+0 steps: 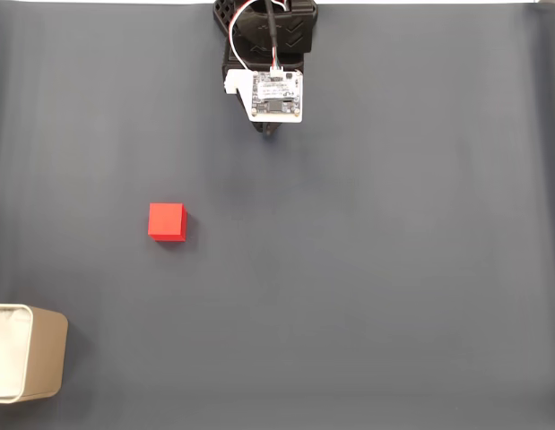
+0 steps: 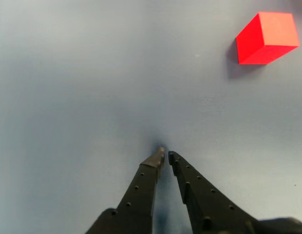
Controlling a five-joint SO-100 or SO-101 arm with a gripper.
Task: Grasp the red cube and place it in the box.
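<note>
Presently: red cube (image 1: 167,221) flat, edges square to fixed view, no long axis; box (image 1: 26,353) lower left; gripper (image 2: 165,156) closed, empty.

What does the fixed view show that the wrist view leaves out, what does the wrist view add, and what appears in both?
The fixed view alone shows the box at the lower left edge, apart from the cube, and the arm's top with its circuit board. The wrist view alone shows the gripper, its black fingers nearly together and holding nothing. Both share the red cube resting on the grey mat.
</note>
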